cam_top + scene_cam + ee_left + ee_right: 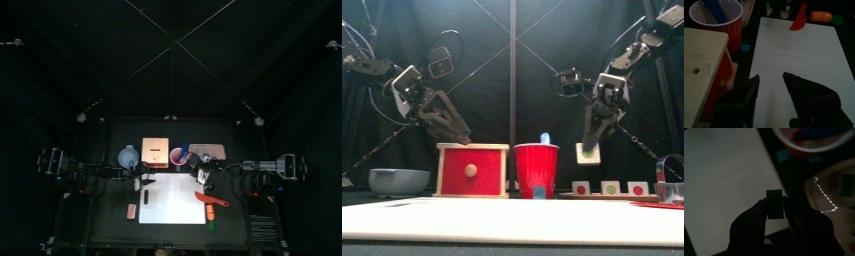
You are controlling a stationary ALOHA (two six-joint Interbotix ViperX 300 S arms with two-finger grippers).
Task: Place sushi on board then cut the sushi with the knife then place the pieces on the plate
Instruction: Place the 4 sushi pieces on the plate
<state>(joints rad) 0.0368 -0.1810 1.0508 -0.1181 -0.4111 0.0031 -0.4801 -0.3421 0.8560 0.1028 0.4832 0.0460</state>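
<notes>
Block of white toy sushi with a green centre was clamped, upright, between the jaws of the right gripper, which had closed to the block's width. Gripper and block hung clear of the table just off the back right corner of the white rectangular cutting board.

The left gripper hung over the board's back left part. Its jaws stood moderately apart and held nothing.

Behind the board's back right corner lay the flat pink tray. Three sushi pieces stood there in a row; whether all three rested on the tray could not be told.

Behind the board's back edge, from left to right, stood:
- the blue-grey bowl with two small handles;
- the pale wooden box with a red drawer front;
- the red plastic cup, with the blue toy knife upright in it.

The red toy knife lay across the board's right edge, its blade on the white surface. Just beside that edge, off the board, lay an orange toy food and a small green toy.
</notes>
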